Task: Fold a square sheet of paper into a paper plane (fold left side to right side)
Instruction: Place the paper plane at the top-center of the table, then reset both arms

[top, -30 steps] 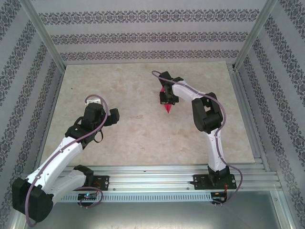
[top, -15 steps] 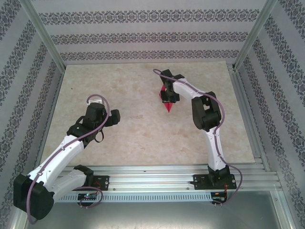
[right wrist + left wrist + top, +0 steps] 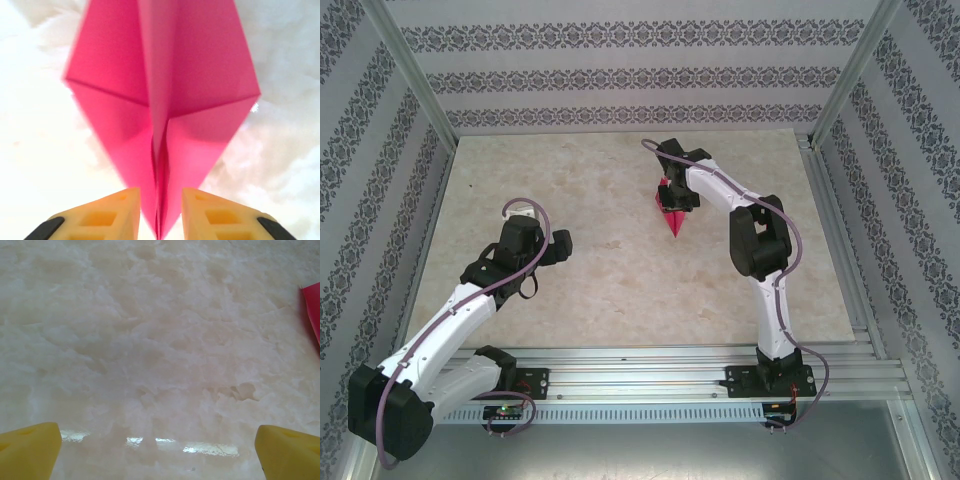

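The paper plane [image 3: 672,213] is a narrow magenta dart lying on the marble table [image 3: 600,290], right of centre, its sharp point toward the arms. My right gripper [image 3: 672,199] hangs over its wide far end. In the right wrist view the plane [image 3: 165,85] spreads out flat and its raised centre fold stands between my yellow fingers [image 3: 107,215]. The right gripper [image 3: 160,205] is open, with slim gaps on both sides of the fold. My left gripper [image 3: 558,244] is wide open over bare table to the left. A magenta edge of the plane [image 3: 313,305] shows past the left gripper [image 3: 160,445].
Patterned walls and aluminium posts [image 3: 415,85] close in the table on three sides. A metal rail [image 3: 650,365] with both arm bases runs along the near edge. Bare marble lies between the two arms.
The right jaws have come apart from the plane's centre fold, and the right wrist has risen slightly. The left arm has barely moved.
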Available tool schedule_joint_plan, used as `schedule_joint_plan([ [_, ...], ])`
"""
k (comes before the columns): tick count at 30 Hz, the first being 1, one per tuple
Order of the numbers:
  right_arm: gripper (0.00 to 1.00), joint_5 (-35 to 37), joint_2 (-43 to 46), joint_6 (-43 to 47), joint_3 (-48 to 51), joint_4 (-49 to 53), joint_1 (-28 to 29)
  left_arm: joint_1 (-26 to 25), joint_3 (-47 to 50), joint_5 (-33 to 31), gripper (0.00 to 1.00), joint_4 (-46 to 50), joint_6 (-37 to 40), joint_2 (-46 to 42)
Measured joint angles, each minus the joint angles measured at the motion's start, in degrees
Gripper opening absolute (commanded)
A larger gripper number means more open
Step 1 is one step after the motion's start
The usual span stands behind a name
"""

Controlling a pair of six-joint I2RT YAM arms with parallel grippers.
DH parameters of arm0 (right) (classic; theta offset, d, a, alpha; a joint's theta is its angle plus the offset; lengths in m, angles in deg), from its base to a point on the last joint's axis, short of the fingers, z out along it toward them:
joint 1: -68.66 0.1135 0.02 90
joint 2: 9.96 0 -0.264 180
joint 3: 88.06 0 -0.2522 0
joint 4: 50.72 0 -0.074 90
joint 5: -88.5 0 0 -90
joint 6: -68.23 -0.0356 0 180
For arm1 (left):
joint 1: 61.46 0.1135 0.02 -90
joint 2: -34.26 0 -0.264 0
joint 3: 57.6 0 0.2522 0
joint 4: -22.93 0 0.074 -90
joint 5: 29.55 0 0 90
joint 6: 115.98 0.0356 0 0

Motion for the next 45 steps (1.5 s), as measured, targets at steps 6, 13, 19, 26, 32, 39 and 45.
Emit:
schedule_joint_plan([
  [6, 0.41, 0.4, 18.3, 0.0, 12.1, -2.4, 2.0, 0.0, 0.0, -2.1, 1.0, 0.0, 0.0, -0.4],
  [13, 0.56, 3.6, 44.6, 0.9, 37.3, -12.6, -2.2, 0.0, 4.0, -11.1, 1.0, -4.4, 0.4, -7.9],
  [19, 0.97, 5.8, 55.6, 3.4, 56.8, -25.1, -14.8, 0.0, 12.7, -22.7, 1.0, -15.4, 5.4, -10.4],
  [26, 0.98, 5.5, 59.6, 6.4, 73.7, -48.0, -27.2, 2.6, 19.4, -30.1, 1.0, -29.9, 14.5, -4.7],
  [32, 0.98, 3.5, 50.7, 10.5, 83.1, -74.9, -27.5, 6.1, 21.5, -26.2, 1.0, -43.8, 21.6, 5.6],
  [39, 0.98, 1.3, 43.2, 16.6, 82.0, -88.6, -24.8, 9.4, 22.8, -15.5, 1.0, -56.9, 28.8, 16.1],
  [45, 0.98, 0.6, 40.9, 17.8, 86.4, -104.0, -25.2, 11.1, 22.4, -6.4, 1.0, -64.8, 33.5, 21.5],
])
